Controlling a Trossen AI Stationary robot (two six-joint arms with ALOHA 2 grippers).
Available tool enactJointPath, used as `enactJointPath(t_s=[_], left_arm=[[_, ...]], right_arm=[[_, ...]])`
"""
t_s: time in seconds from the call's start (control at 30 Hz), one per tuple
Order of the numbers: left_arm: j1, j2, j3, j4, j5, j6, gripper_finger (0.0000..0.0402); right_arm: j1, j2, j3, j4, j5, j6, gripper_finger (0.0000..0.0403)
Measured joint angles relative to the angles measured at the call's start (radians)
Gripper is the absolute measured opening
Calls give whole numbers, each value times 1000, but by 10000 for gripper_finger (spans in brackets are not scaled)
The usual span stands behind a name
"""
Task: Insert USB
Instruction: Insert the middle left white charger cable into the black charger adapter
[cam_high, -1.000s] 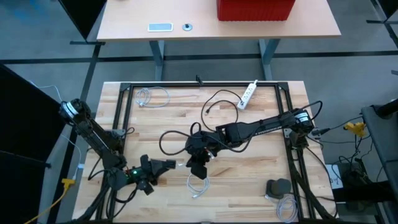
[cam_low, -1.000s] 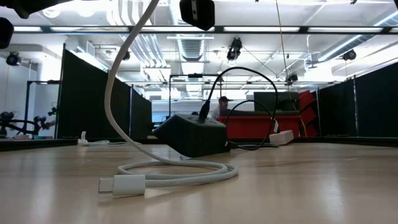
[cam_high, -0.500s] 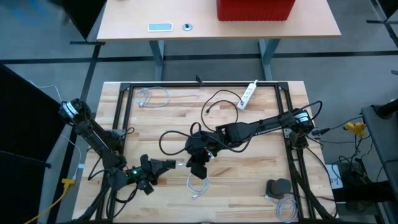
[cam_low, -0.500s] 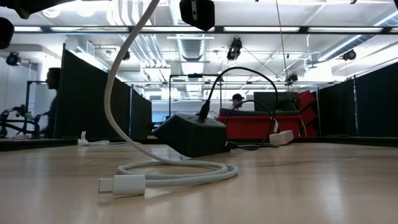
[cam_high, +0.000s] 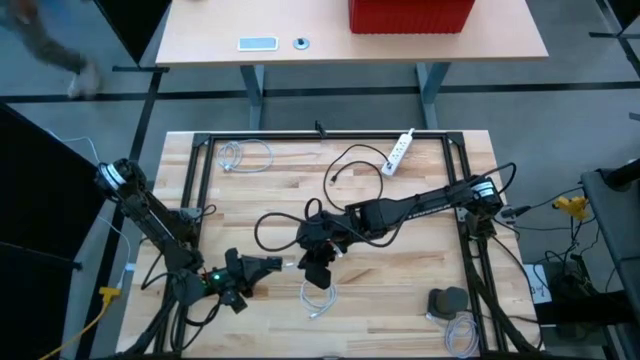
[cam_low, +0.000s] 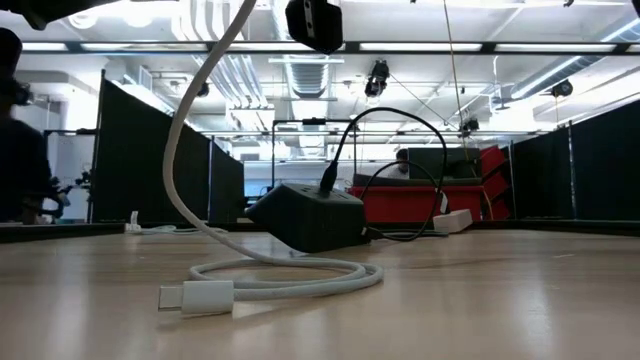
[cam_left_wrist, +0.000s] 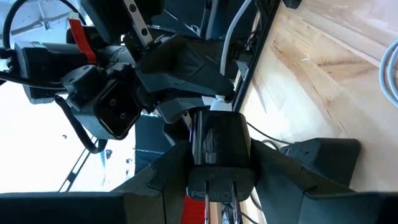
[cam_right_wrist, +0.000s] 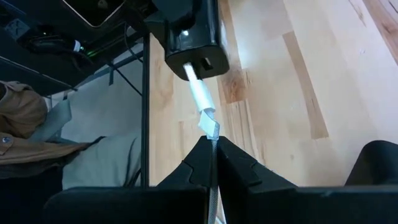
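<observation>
In the left wrist view my left gripper (cam_left_wrist: 219, 177) is shut on a black charger block (cam_left_wrist: 217, 140), held above the table near its near-left part (cam_high: 268, 265). My right gripper (cam_right_wrist: 212, 146) faces it from the right and is shut on a white USB cable. The cable's white plug (cam_right_wrist: 199, 93) stands in the port of the charger's face (cam_right_wrist: 193, 34). The remainder of the cable hangs down to a loop (cam_low: 285, 275) lying on the wood, and its free connector (cam_low: 195, 297) lies flat there. The loop also shows in the high view (cam_high: 315, 298). My left gripper pinches the charger block by its two side faces (cam_left_wrist: 194, 155), between the two fingers, level and pointing toward the table's right. The block is lifted clear, prongs toward the wrist, port face away. My right gripper pinches the white cable just behind its plug (cam_right_wrist: 211, 129), between the fingertips. The fingers run along the cable, tilted about halfway down, pointing toward the table's left. The plug end is lifted clear and the cable hangs slack below.
A black power box (cam_low: 310, 215) with black cords sits mid-table behind the grippers. Farther back lie a white power strip (cam_high: 399, 150) and a coiled white cable (cam_high: 238, 155). A black frame (cam_high: 200, 180) rims the table. A grey object (cam_high: 447, 300) sits near the right corner.
</observation>
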Motion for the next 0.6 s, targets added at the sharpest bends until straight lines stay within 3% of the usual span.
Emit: enactJointPath(t_s=[0.6], left_arm=[[2, 0, 0, 2, 2, -1, 146]], right_arm=[[5, 1, 0, 52, -25, -29, 0]])
